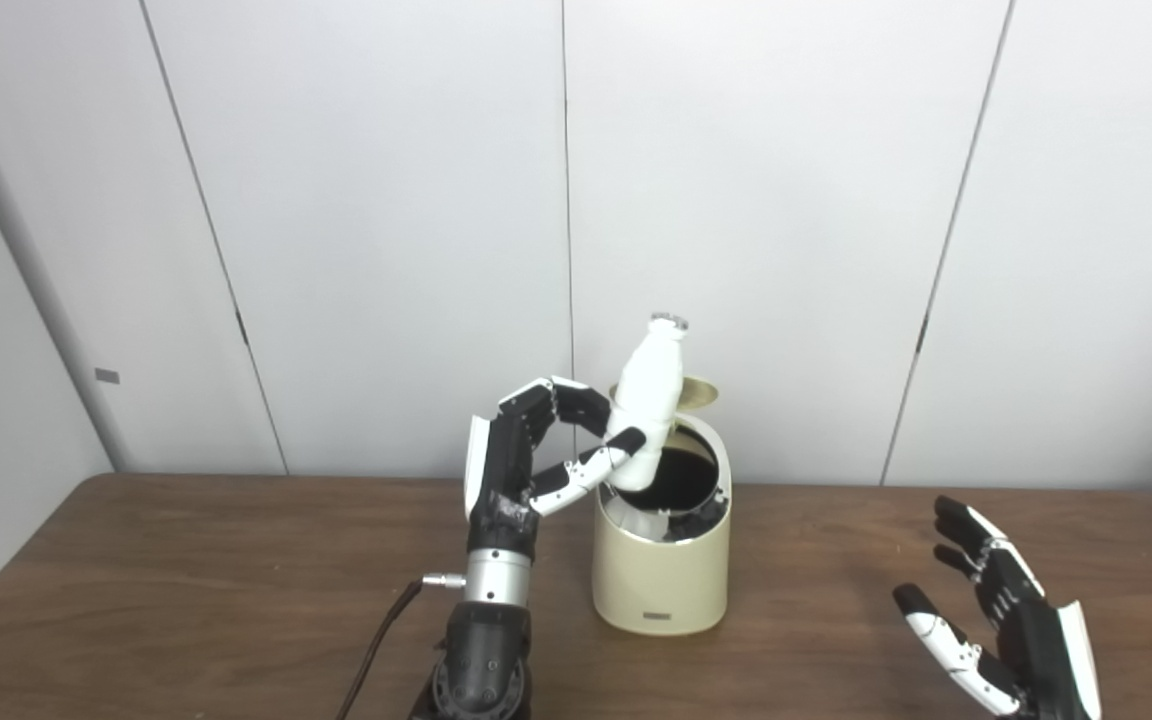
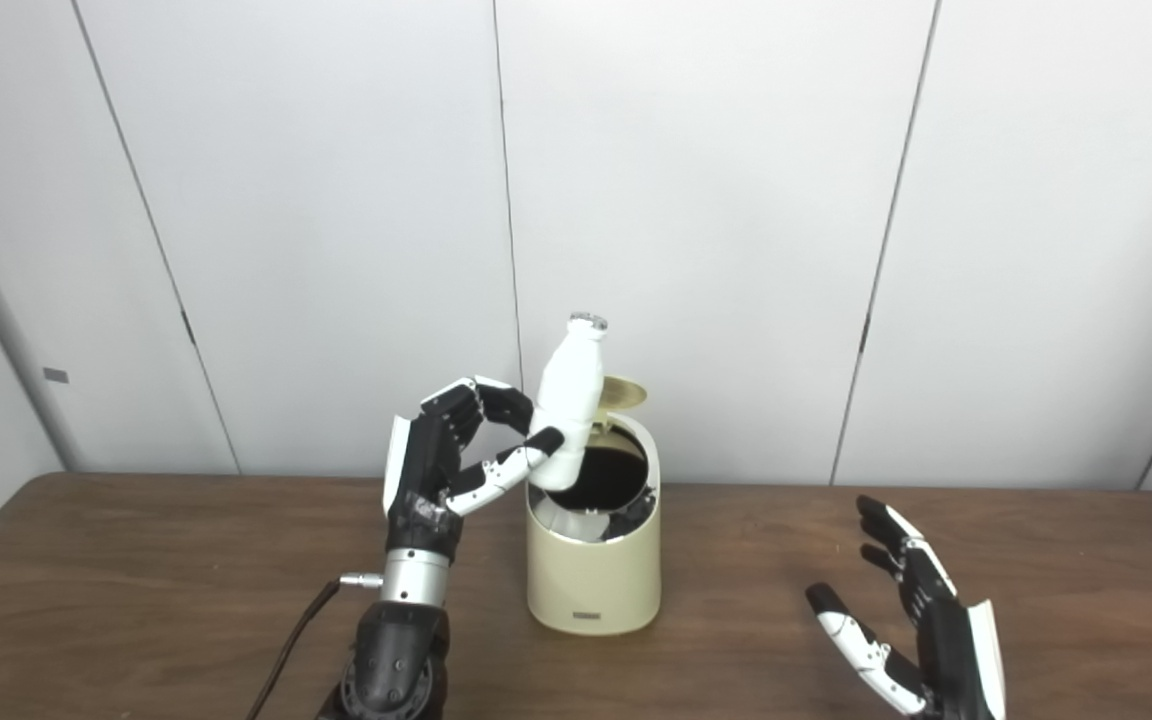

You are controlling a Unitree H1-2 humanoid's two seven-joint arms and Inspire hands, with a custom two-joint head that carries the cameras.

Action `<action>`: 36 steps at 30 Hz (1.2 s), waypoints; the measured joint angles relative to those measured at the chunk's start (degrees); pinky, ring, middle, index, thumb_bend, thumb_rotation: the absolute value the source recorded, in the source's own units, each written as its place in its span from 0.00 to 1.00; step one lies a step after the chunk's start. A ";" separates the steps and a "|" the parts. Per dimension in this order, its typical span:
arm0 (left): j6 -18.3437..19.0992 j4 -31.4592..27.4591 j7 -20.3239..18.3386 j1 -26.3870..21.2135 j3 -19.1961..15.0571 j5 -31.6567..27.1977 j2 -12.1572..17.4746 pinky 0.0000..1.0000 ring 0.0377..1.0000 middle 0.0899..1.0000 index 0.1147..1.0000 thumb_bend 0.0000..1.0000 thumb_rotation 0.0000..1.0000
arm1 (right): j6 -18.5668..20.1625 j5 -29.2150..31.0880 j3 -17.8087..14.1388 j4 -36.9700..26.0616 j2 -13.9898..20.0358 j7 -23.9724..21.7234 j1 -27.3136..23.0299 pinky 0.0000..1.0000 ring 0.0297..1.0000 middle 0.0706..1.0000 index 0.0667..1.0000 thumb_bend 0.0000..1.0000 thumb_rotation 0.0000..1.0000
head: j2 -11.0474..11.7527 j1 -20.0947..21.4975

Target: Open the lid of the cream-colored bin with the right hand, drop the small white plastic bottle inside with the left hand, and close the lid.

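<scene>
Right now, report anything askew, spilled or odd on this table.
Nothing spilled or damaged. The white bottle leans, held by the left hand over the open cream bin, whose lid stands raised behind. The right hand waits open, apart from the bin.

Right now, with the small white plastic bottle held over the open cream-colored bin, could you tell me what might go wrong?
The small white plastic bottle tilts in the left hand, its base near the left rim of the cream-colored round bin; on release it might catch that rim and fall onto the brown wooden table. The pinch looks light, so it may slip early. The right hand rests open, apart from the bin, so the raised lid could perhaps drop unchecked.
</scene>
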State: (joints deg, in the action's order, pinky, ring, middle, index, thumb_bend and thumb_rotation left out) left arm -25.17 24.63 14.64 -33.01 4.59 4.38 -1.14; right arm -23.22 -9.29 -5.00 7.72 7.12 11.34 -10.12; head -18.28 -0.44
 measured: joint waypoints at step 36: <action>-0.07 7.26 -1.38 -3.44 0.62 -1.03 -0.24 0.60 0.50 0.45 0.40 0.51 0.00 | -1.27 1.20 -0.08 1.64 0.38 0.62 -1.01 0.79 0.84 0.85 0.81 0.50 0.51 | -0.35 0.70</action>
State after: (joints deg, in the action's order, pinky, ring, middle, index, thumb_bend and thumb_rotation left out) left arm -25.24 31.89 13.26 -36.45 5.21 3.35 -1.38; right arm -24.49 -8.09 -5.08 9.35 7.50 11.95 -11.13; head -18.63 0.26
